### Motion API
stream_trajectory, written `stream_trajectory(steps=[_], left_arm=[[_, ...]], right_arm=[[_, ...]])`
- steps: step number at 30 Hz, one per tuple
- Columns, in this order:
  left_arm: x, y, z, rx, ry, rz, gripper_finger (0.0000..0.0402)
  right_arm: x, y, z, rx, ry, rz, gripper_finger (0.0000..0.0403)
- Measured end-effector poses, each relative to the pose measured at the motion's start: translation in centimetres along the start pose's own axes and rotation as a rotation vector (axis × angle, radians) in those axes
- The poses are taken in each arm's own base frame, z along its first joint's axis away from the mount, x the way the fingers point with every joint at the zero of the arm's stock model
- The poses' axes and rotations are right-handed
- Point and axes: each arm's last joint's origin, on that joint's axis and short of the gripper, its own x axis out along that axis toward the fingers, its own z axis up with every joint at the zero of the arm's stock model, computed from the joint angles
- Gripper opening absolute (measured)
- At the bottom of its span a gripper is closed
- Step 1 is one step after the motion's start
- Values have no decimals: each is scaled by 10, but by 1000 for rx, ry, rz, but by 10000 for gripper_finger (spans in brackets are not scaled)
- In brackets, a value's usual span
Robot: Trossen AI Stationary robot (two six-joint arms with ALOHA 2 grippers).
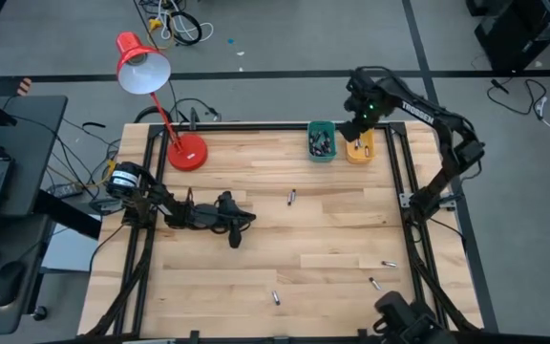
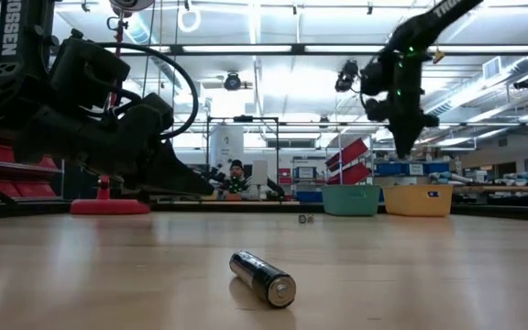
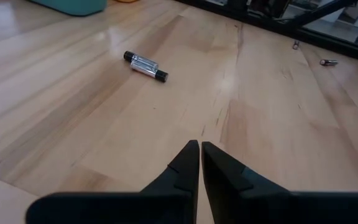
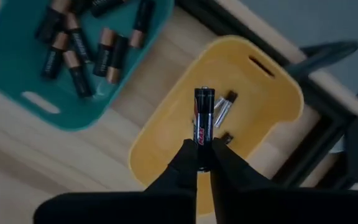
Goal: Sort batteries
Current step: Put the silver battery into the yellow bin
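One battery (image 4: 204, 118) pinched at one end by the right gripper (image 4: 202, 163), upright over the yellow bin (image 4: 166, 124); likely light, rigid, slick, so grip mid-body; beyond, left gripper (image 3: 200, 163) closed, empty, resting on the table (image 1: 332, 229).

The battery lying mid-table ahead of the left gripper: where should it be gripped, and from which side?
Probably from straight above, closing across the middle of its body. The battery lies flat on the table with a second one against its side, so one long side is blocked until the two are parted, while its ends are too small to pinch. The left gripper, fingers together, would have to open first and turn across the cell's length.
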Motion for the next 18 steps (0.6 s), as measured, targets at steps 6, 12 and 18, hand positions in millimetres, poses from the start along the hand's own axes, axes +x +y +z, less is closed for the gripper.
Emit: stream_trajectory(steps=[6, 12, 18], left_arm=[[0, 0, 0, 0, 1, -2, 35], [0, 0, 0, -1, 1, -2, 35], [0, 0, 0, -2, 2, -2, 35]], right_arm=[[37, -9, -12, 69, 15, -6, 49], [54, -10, -19, 74, 18, -7, 106], [56, -9, -19, 72, 7, -6, 152]])
